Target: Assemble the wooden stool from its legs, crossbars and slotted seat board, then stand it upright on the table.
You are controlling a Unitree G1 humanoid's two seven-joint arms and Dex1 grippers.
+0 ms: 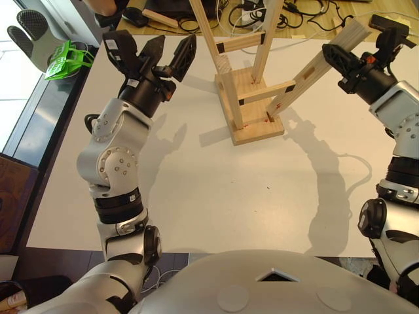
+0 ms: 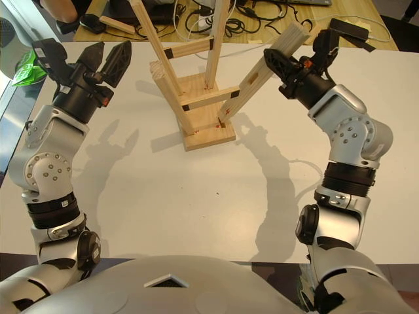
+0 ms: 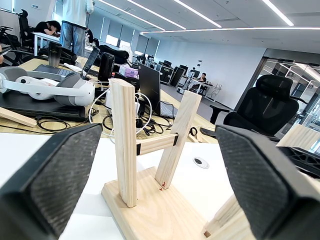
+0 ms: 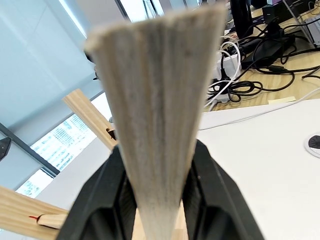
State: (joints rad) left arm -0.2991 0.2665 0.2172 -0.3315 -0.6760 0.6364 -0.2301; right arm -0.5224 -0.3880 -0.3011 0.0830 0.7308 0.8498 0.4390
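- On the tabletop, toward its far middle, shows the seat board lying flat, underside up, with three upright legs rising from it and a crossbar joining two of them.
- Grips a fourth leg in the right claw, clamped across its upper part, with the lower end down at the board's near right corner, next to a second crossbar.
- Sets that leg's long axis on a slant: low end at the board, high end up and out toward the right.
- Has the left claw spread wide, holding nothing, above the tabletop to the left of the seat board.
- Looks like plain dry wood: stiff, fairly light, unlikely to bend or crack under a firm squeeze.
- Calls for a hold on the flat faces, high on the leg, to give leverage for swinging it upright into its slot.
- Risks tipping or sliding the board and its standing legs under a sideways push; probably wants steadying at an upright leg or the board's edge.
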